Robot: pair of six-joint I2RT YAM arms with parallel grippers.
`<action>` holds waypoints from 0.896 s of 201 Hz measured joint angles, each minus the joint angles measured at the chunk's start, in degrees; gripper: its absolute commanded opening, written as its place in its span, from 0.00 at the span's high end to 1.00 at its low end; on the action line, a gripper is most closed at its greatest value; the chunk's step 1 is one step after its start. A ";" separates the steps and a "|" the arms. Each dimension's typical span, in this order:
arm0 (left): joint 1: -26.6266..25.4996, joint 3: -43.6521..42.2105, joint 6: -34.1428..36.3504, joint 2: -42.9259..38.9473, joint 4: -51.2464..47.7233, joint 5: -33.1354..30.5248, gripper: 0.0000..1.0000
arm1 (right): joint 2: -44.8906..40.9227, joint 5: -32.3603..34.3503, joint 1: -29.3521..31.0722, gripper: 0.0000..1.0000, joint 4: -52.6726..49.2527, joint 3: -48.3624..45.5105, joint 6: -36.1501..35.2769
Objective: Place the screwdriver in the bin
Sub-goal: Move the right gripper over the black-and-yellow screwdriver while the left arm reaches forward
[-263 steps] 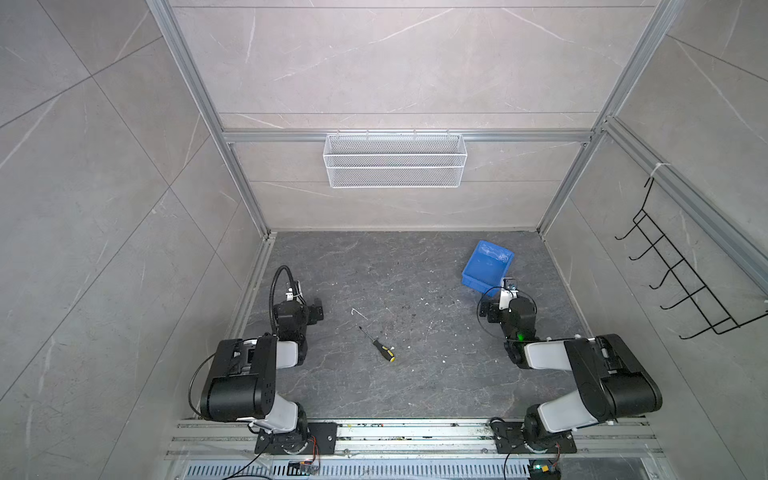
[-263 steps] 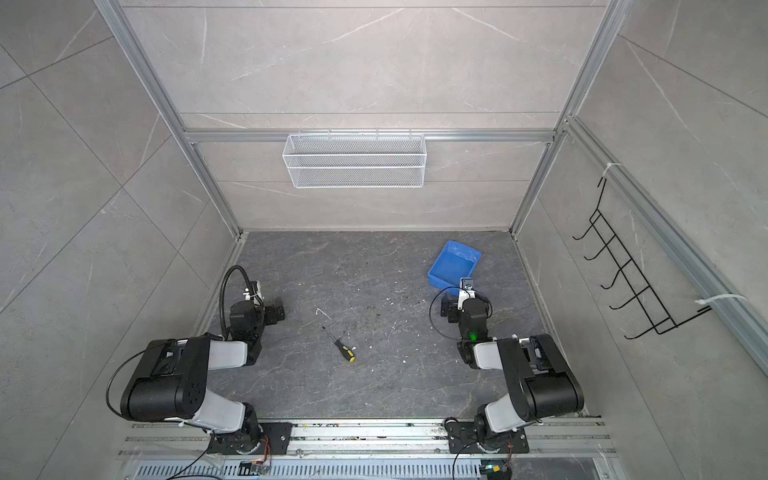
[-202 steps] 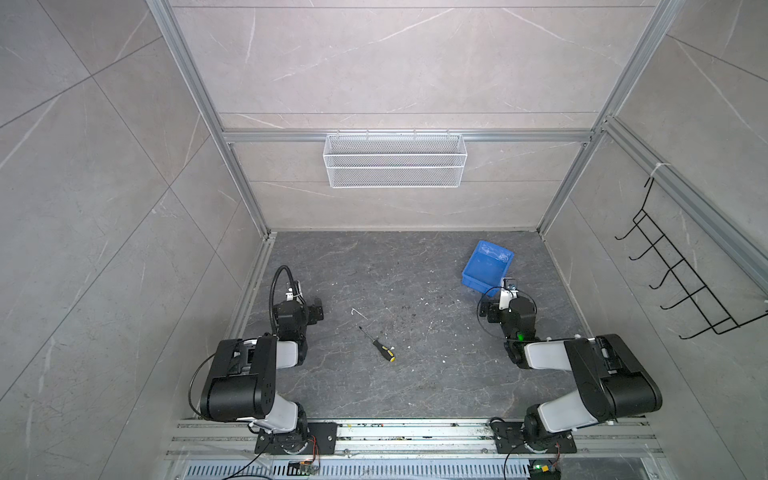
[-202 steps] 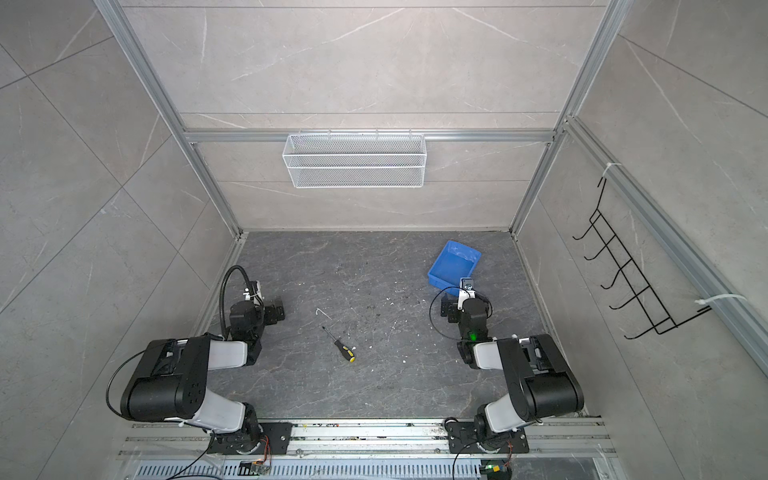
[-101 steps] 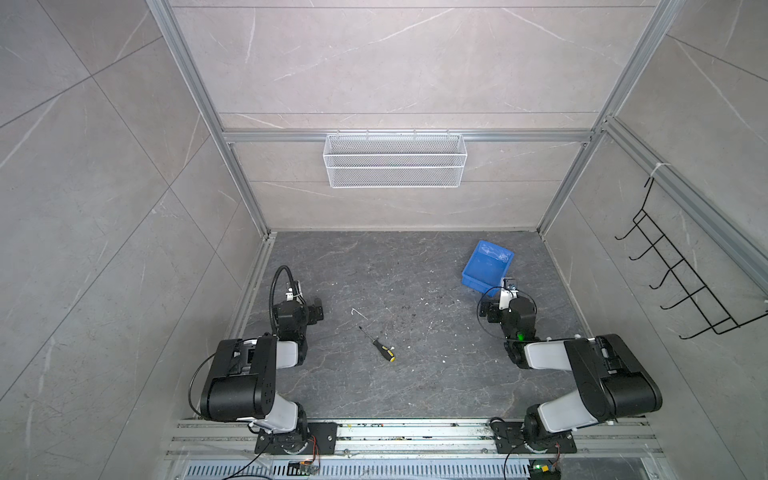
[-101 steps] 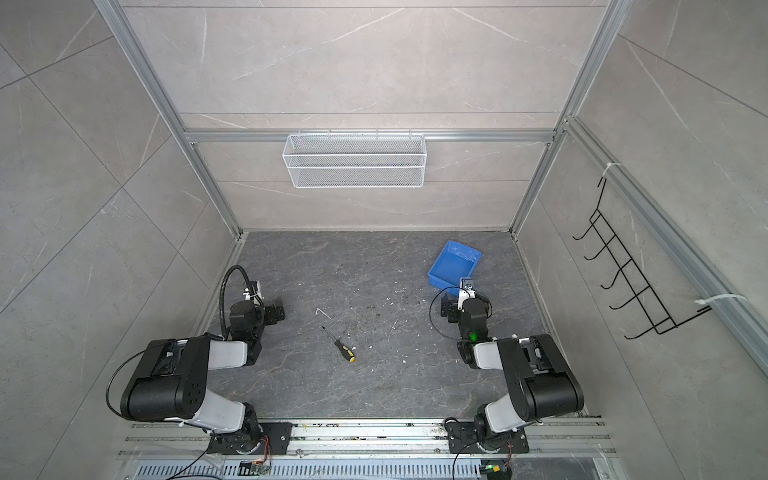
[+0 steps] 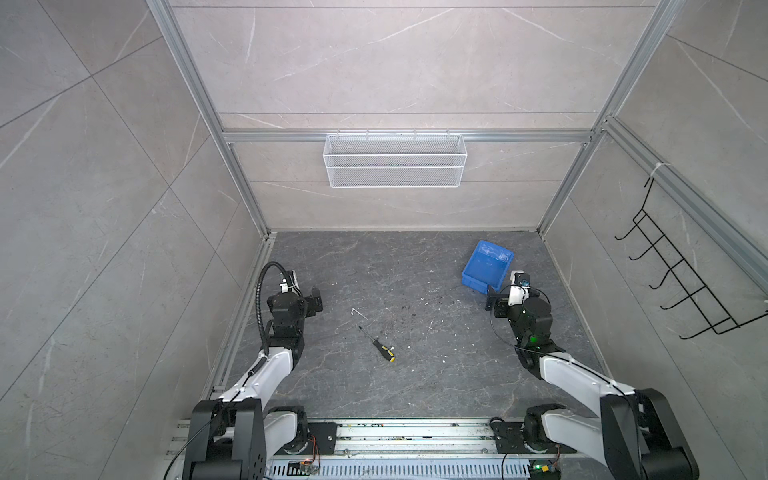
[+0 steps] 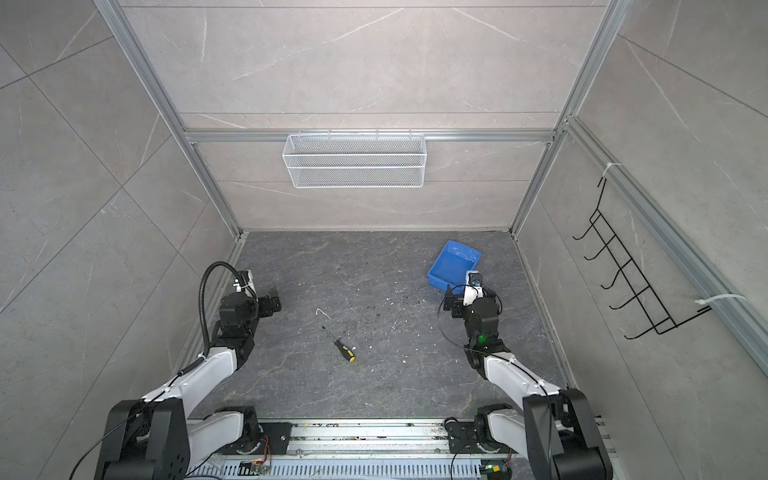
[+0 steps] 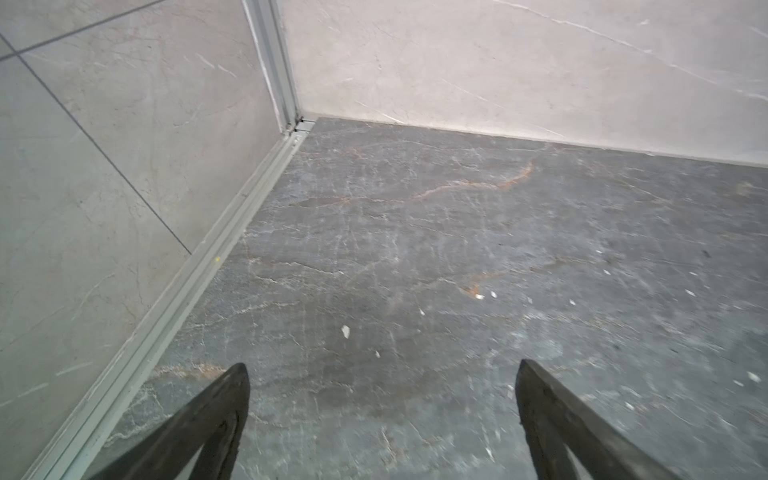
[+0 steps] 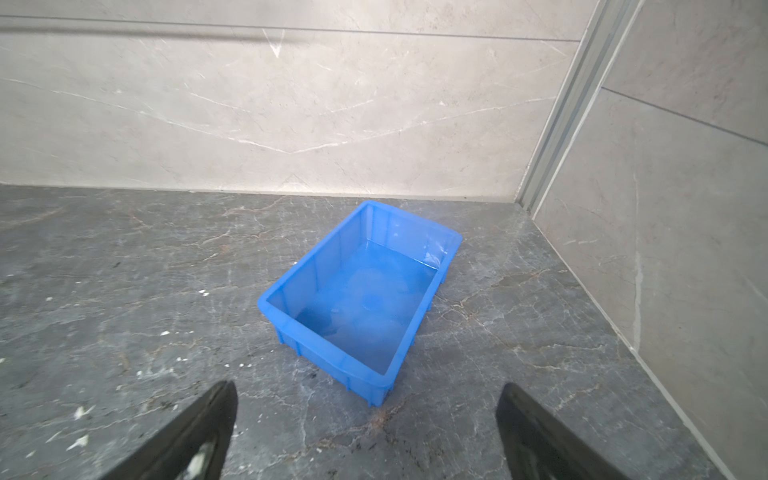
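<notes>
Screwdriver [image 7: 378,344] on worktop [image 7: 415,395] between low, forward-reaching left arm [image 7: 270,374] and right arm [image 7: 577,380]; both jaws spread wide, empty, well apart from it.

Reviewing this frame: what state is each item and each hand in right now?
bin: upright, open-topped, empty.
screwdriver: lying flat on the floor, ungripped, outside the bin.
left hand: open, empty, over bare floor.
right hand: open, empty, facing the bin.
white bent stick: lying flat near the screwdriver's tip, apart from it.
wire basket: mounted, looks empty.
hook rack: mounted, nothing hanging on it.
</notes>
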 measured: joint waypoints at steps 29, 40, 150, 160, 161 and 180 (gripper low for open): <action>-4.90 2.14 1.60 -4.76 -9.33 1.92 0.00 | -4.20 -2.23 2.25 0.01 -8.48 3.78 -0.04; -6.47 3.15 2.80 -6.99 -13.25 3.61 0.00 | -5.42 -2.95 3.89 0.01 -11.67 5.27 -0.04; -8.92 10.84 18.95 -20.94 -45.46 33.55 0.00 | 2.45 -1.22 35.15 0.01 -32.81 16.98 3.23; -8.92 10.84 19.89 -21.44 -47.71 34.95 0.00 | 5.46 -0.24 38.88 0.01 -33.33 18.14 3.91; -8.92 10.84 19.98 -21.51 -47.91 35.04 0.00 | 5.73 -0.17 39.15 0.01 -33.35 18.25 3.96; -8.92 10.84 21.64 -23.28 -51.52 36.81 0.00 | 11.50 1.42 45.33 0.01 -34.75 21.16 4.48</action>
